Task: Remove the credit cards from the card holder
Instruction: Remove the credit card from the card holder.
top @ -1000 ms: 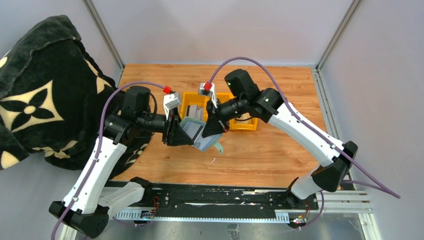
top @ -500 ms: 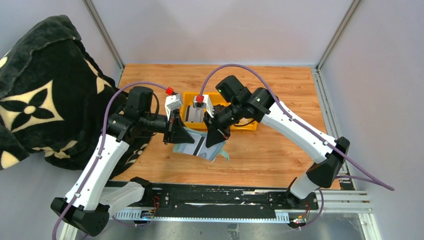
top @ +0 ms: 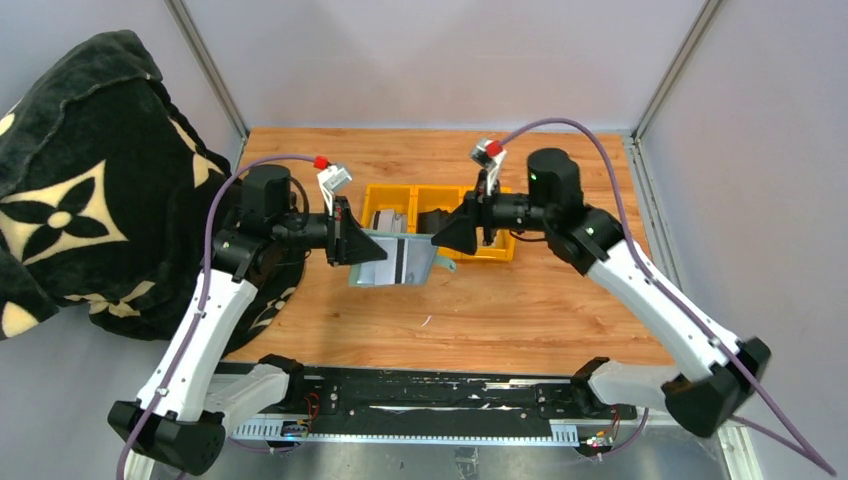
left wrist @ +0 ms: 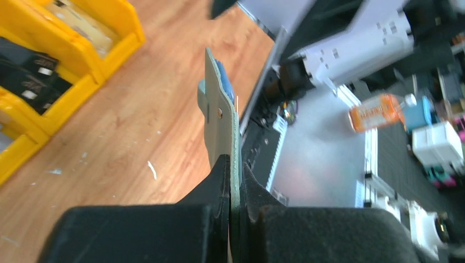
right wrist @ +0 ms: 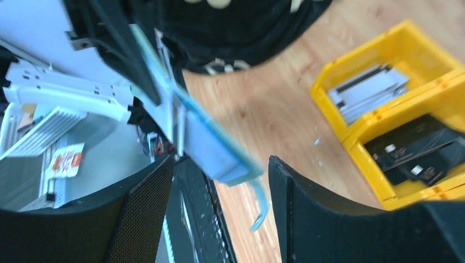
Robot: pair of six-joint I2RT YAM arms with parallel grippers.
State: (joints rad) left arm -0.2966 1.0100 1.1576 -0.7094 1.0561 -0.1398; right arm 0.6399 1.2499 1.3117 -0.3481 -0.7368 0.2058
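A wood-grain table (top: 560,300) sits inside pale walls, with a black floral-patterned blanket (top: 70,200) heaped along its left side. Nearest the arm bases the boards carry only a few white flecks. Above the middle of the table, the left gripper (top: 350,243) is clamped on one end of the sage card holder (top: 380,272), which hangs in the air clear of the surface; its own camera shows the fingers (left wrist: 219,175) pinched tight on the soft edge. A pale credit card (top: 401,263) with a dark stripe shows on the holder's upturned face. The right gripper (top: 440,240) stands at the holder's free end with its jaws spread wide and nothing gripped between them. Beyond it lies the yellow three-compartment tray (top: 505,255), holding pale flat cards in one bay and dark ones in the next. The likely trouble is that the right fingers close on the holder's flap along with the card, or that the pull drags the floppy holder out of the left pinch, which grips only a narrow margin. The right wrist view is motion-blurred, so the card edges and the gap to them are hard to read. Any second card stays hidden, and the tray's far compartment is masked by the right arm.
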